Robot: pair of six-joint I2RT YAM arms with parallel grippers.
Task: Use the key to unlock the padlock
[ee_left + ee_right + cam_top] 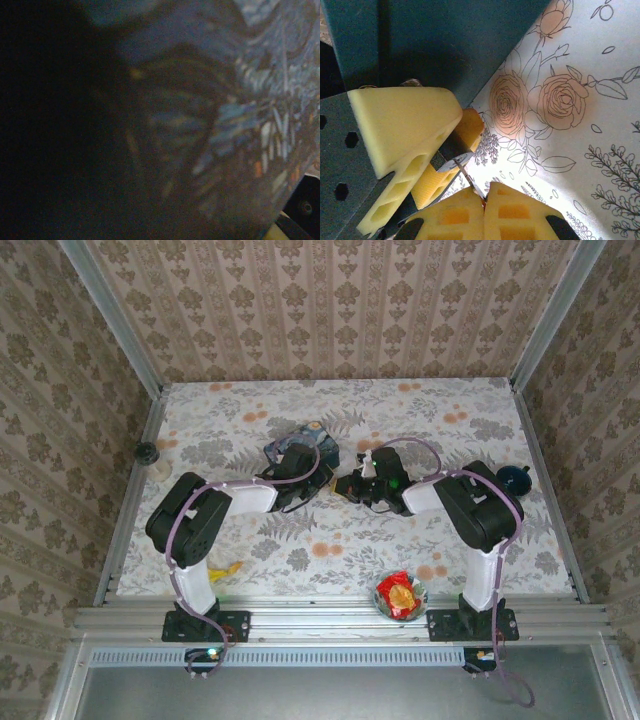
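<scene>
The padlock (449, 149) is a tiny black body with a silvery keyway face. It is pinched between the yellow fingers (405, 125) of my left gripper (318, 483), which is shut on it. A thin silvery key (469, 181) runs from that face down into my right gripper (484, 196), which is shut on the key's head. The blade tip touches the keyway face; I cannot tell how deep it sits. In the top view both grippers meet at the table's middle, with the right gripper (350, 486) facing left. The shackle is hidden.
The blue starry-night tin (300, 447) lies just behind the grippers, and its painted surface (250, 100) is dark and blurred in the left wrist view. A bowl with a red-and-orange packet (401, 596) sits near the front edge. A yellow item (228, 569) lies front left.
</scene>
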